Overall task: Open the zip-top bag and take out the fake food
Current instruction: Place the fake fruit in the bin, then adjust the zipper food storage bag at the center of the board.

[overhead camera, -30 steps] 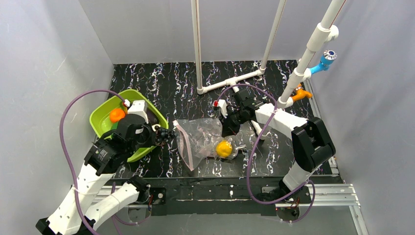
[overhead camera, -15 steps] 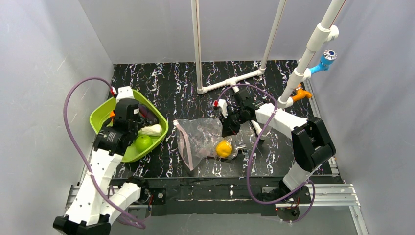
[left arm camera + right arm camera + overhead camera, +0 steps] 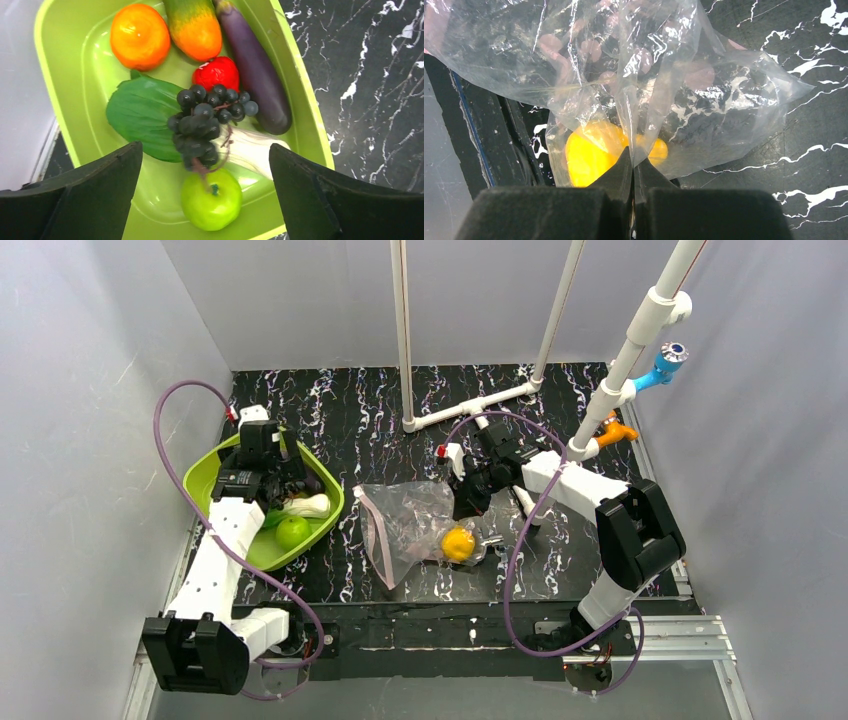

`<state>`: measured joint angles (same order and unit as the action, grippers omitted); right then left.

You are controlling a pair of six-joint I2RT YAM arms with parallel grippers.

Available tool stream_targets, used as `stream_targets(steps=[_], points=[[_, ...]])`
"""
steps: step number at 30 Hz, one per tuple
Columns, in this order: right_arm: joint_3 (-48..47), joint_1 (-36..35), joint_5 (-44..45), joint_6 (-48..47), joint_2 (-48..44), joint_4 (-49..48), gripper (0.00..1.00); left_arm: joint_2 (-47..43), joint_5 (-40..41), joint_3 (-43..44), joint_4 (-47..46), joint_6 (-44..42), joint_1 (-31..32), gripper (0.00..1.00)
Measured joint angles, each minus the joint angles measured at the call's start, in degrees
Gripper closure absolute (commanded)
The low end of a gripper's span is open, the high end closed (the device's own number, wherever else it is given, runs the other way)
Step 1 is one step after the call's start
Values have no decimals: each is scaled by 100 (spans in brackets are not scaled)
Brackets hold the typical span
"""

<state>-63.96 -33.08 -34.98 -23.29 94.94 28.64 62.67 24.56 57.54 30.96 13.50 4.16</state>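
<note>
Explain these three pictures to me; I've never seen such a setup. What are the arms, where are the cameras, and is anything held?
Two white robot arms stand at a black marbled table. One picture looks down from above; the other two come from wrist cameras. The left gripper hangs open over a lime-green tray of toy produce, grapes on top, holding nothing. The right gripper is shut on a fold of the clear zip-top bag, which lies on the table with a yellow lemon inside.

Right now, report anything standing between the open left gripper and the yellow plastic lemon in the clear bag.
Film of the clear crinkly zip-top bag encloses the yellow plastic lemon, and the right gripper pinches that film beside it. The left gripper hangs open over the lime-green plastic tray, apart from the bag.
</note>
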Motion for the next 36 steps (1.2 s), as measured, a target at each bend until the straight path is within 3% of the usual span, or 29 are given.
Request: stream_targets(steps=[6, 13, 25, 36], points=[[-125, -87, -39, 2, 48, 225, 99, -190, -970, -52, 85, 197, -83, 2], [-1010, -140, 42, -251, 522, 933, 99, -1200, -2601, -133, 120, 551, -85, 2], [-1797, -140, 339, -404, 1023, 1423, 99, -2503, -4957, -1156, 20, 1467, -85, 2], [-2118, -140, 367, -369, 1213, 1646, 99, -2673, -5943, -1943, -291, 1956, -81, 2]])
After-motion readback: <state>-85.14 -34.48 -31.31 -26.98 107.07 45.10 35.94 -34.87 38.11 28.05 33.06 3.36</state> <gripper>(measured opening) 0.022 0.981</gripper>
